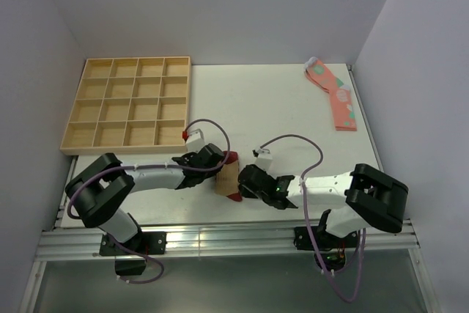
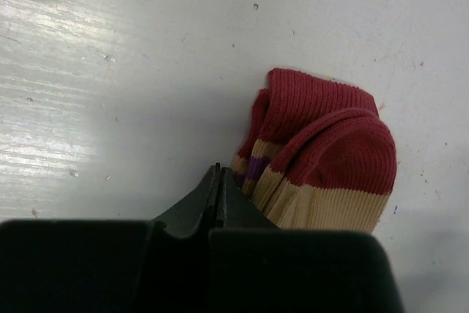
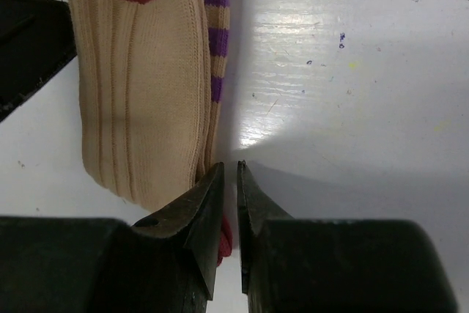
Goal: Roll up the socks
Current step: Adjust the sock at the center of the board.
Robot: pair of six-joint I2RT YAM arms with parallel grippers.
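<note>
Jaws first: my left gripper is pressed fully together against the striped cuff, and my right gripper shows a thin, empty gap. Between them the socks lie folded on the table. Neither side seems to pinch fabric, so the fold may spring loose

From above, the left tool and right tool partly cover the sock. The right wrist view crops its top.
</note>
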